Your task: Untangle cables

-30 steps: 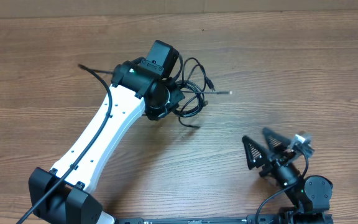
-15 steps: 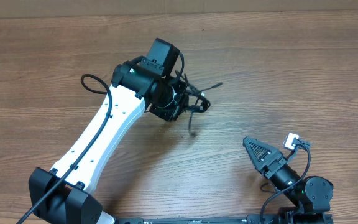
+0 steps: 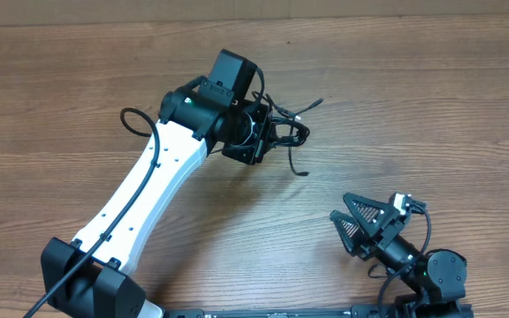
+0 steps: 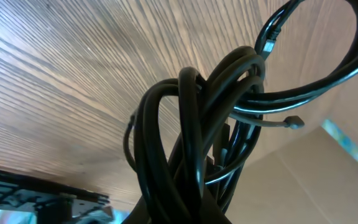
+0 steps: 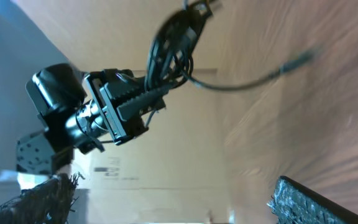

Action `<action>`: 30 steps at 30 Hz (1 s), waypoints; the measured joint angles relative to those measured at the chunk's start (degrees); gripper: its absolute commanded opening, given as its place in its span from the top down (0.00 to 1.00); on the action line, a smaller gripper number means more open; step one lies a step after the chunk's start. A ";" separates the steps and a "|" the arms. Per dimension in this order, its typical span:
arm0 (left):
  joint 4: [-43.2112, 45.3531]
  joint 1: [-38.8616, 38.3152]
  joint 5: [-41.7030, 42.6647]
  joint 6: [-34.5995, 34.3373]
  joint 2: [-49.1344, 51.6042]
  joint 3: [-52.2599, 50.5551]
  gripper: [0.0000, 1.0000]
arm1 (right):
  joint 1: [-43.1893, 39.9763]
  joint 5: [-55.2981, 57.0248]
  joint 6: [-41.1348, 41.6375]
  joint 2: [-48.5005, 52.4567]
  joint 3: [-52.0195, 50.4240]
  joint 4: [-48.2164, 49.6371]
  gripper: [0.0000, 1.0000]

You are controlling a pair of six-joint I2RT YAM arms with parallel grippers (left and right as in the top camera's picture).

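Observation:
The cables (image 3: 283,129) are a knotted bunch of thin black cords, and my left gripper (image 3: 262,134) is shut on them over the middle of the wooden table. One plug end (image 3: 313,104) sticks out to the upper right and another (image 3: 300,172) dangles below. In the left wrist view the cables (image 4: 197,118) fill the frame, rising from between the dark fingers (image 4: 166,208). My right gripper (image 3: 361,226) stands open at the front right, apart from the bunch. In its wrist view the cables (image 5: 169,43) hang from the left gripper (image 5: 143,99), and nothing lies between the right fingers (image 5: 309,202).
The wooden table (image 3: 396,106) stretches on all sides. A thicker black arm cable (image 3: 132,119) loops out beside the white left arm (image 3: 153,190). A cardboard wall (image 3: 467,7) lines the far edge.
The loose loops have been drawn into a tight bunch in the left gripper, and it has shifted slightly right with them. The right gripper has turned and moved a little left.

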 measured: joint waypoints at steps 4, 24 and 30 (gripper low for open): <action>3.58 -1.81 0.13 -1.53 0.00 0.00 0.96 | 3.87 6.36 5.20 0.00 0.00 0.00 0.00; 8.57 -12.02 -2.82 -5.40 0.00 0.00 0.96 | 11.82 28.72 18.86 19.80 0.00 13.97 0.22; 11.61 -16.02 -5.99 -8.33 0.00 0.00 0.96 | 11.91 27.47 20.28 29.20 0.00 19.98 0.30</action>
